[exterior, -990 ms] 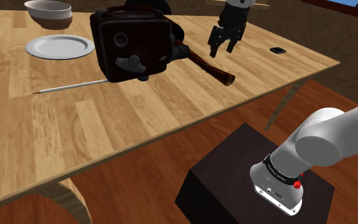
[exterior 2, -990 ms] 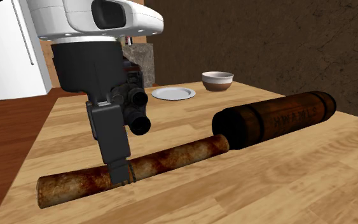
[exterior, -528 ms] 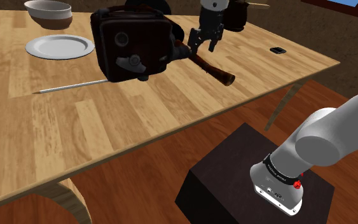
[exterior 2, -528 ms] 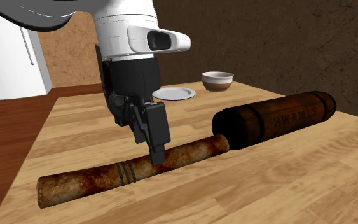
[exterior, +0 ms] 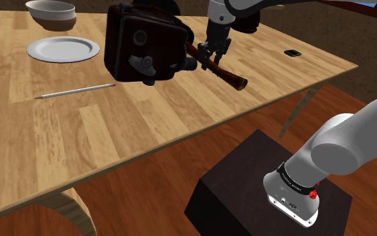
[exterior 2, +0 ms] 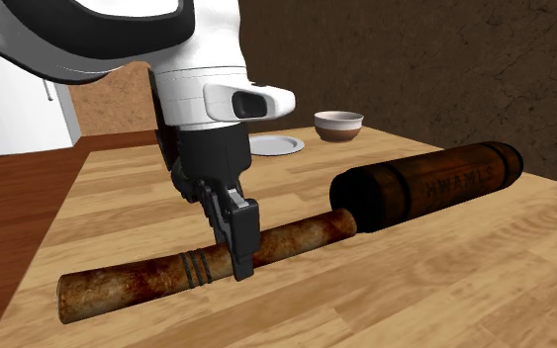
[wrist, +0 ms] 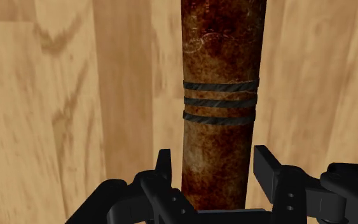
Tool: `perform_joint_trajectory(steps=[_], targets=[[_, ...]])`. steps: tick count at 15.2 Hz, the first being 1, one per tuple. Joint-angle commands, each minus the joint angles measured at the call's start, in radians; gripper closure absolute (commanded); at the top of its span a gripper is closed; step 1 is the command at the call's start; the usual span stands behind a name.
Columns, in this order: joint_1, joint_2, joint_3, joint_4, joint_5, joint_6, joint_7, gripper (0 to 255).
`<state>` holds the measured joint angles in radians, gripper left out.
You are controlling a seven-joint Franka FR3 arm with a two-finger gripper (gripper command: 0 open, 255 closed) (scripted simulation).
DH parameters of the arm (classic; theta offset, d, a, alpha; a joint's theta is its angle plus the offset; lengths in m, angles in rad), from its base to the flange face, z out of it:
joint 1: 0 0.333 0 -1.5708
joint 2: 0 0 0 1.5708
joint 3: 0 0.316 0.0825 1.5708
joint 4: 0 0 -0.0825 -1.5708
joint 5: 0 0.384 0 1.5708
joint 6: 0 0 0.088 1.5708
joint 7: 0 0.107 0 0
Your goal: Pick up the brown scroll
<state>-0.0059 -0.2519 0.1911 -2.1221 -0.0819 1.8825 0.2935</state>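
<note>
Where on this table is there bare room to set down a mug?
Widest: the table stretch from the pencil to the edge at the shoulder view's lower left. Smaller: between the scroll and the small black item. Crowded: around the dark box, where the gripper straddles the scroll.

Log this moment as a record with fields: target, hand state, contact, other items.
target: brown scroll, lying flat on the wooden table
hand state: gripper open, a finger on each side of the scroll near its three dark bands
contact: no clasp visible yet
other items: dark cylinder at one end of the scroll; dark boxy device; white plate; bowl; pencil
</note>
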Motion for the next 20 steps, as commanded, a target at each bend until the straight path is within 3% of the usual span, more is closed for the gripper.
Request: perform_joint_trajectory(steps=[1,9,20], targets=[[0.0,0.0,0.0,-0.002,0.0,0.003,0.0,255],[0.0,0.002,0.0,-0.002,0.0,0.004,0.001,255],[-0.001,-0.002,-0.002,0.142,0.003,-0.143,-0.015,255]])
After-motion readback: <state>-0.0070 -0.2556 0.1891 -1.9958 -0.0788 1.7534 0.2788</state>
